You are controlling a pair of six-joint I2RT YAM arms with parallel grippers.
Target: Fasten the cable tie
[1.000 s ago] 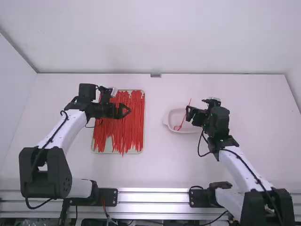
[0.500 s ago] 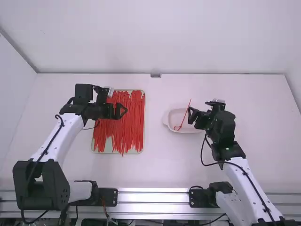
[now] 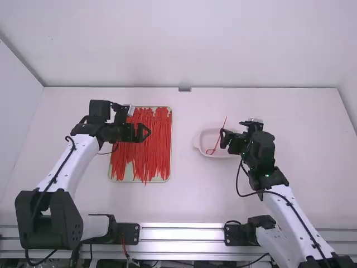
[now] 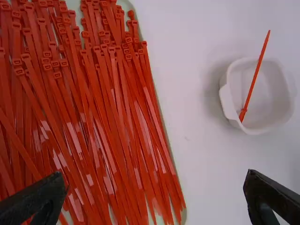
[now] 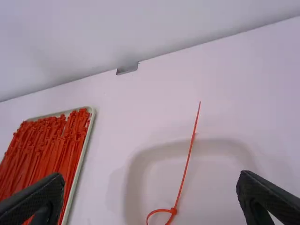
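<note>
Over the pale rectangular tray point(image 3: 170, 146) of loose red nylon cable ties point(image 3: 144, 146), the left gripper point(image 3: 146, 132) hangs with its fingers spread wide, holding nothing. Across the table, the right gripper point(image 3: 223, 139) stands just beside the white squarish plastic bowl point(image 3: 207, 136), likewise released and empty.

One red cable tie point(image 5: 187, 157) sits in that bowl, with a small closed loop at the bottom and its long tail leaning up past the rim. The loop appears fastened; how tightly cannot be judged from these views.

Assessment: each tie is very light, thin, smooth and springy. It will likely skid or flick under a poor pinch, and neighbours may lift with it.

Recommended hold: across the flat strap close to the blocky head, leaving the pointed tail free for threading.
</note>
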